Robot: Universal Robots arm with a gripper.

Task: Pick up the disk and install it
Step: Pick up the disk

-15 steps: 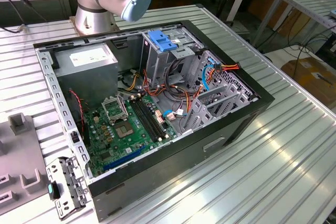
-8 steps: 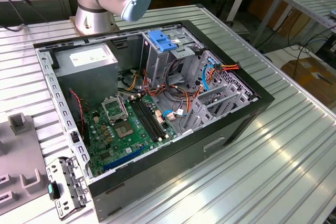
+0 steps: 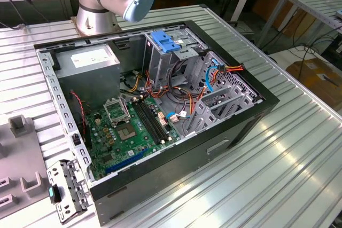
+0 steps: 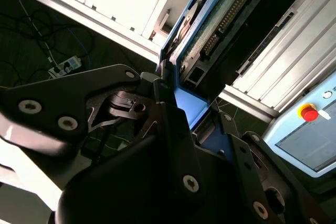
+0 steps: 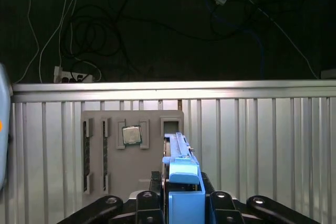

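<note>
The disk (image 5: 178, 153) stands edge-on between my gripper's black fingers (image 5: 147, 201), with its blue plastic rail (image 5: 185, 182) facing the first wrist camera. In the second wrist view the disk's green circuit-board side (image 4: 220, 19) and blue rail (image 4: 190, 103) run away from the gripper (image 4: 178, 111), which is shut on it. The disk is held above the ribbed metal table (image 5: 262, 145), over a grey fixture plate (image 5: 131, 156). In the exterior view the open computer case (image 3: 160, 105) lies on its side, and its metal drive cage (image 3: 171, 60) carries a blue handle (image 3: 165, 41).
A grey power-supply box (image 3: 88, 62) fills the case's far corner, with the motherboard (image 3: 133, 126) and loose cables (image 3: 214, 73) beside it. The arm's base (image 3: 96, 4) stands behind the case. A processor chip (image 5: 131, 135) sits on the fixture plate. A pendant with a red button (image 4: 308, 113) lies nearby.
</note>
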